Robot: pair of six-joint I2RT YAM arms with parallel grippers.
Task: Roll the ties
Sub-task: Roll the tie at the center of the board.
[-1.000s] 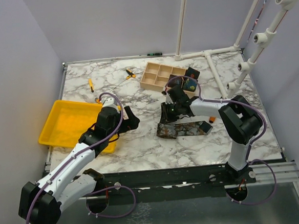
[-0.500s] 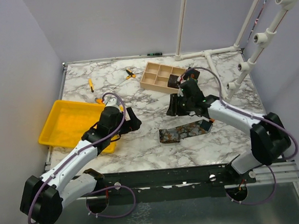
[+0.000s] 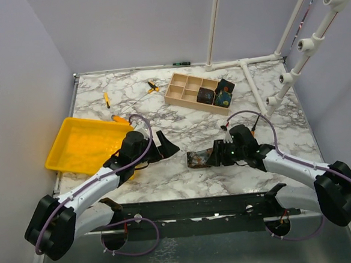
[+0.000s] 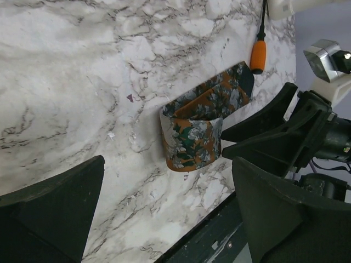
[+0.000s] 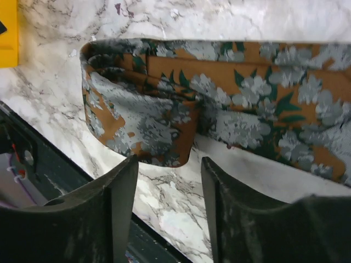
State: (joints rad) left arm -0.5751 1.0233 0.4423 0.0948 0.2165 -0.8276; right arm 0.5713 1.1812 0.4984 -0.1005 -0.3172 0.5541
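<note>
- My right hand [image 3: 220,154], jaws apart and empty, hovers right at the tie [image 3: 203,158] on the bench [image 3: 181,122].
- The tie runs 3 to 9 o'clock; my left hand [image 3: 165,146], wide open, sits off its looped 9 o'clock end.

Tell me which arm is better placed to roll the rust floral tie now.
Right. The right tool hangs open at the folded end of the tie, tips just short of the fabric. The left tool, also open, stands farther off to the side.

white arms [image 3: 90,185], black joints [image 3: 132,148], purple cables [image 3: 246,111]
</note>
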